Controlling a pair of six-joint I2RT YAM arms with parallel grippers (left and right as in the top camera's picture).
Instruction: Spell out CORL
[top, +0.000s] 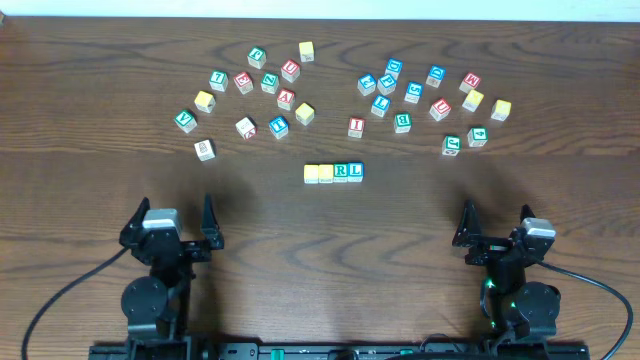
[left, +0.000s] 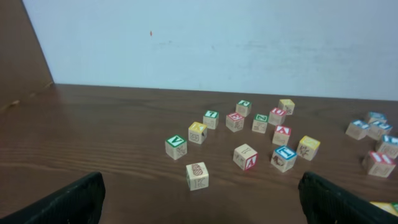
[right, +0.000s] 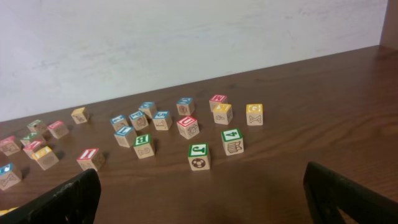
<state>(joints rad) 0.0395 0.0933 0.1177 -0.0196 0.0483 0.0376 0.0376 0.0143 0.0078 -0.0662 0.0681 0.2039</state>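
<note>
Four cubes stand touching in a row at the table's middle in the overhead view: two yellow-topped cubes (top: 312, 173) (top: 326, 173), a green "R" cube (top: 341, 172) and a blue "L" cube (top: 356, 171). My left gripper (top: 178, 222) is open and empty near the front left, well away from the row. My right gripper (top: 497, 223) is open and empty near the front right. In the left wrist view only a yellow edge of the row (left: 384, 206) shows at the lower right. The open fingers frame both wrist views (left: 200, 199) (right: 202, 199).
Two clusters of loose letter cubes lie behind the row: one at the back left (top: 262, 95), one at the back right (top: 425, 98). A pale cube (top: 204, 149) (left: 197, 175) sits nearest my left arm. A green "J" cube (right: 199, 155) sits nearest my right arm.
</note>
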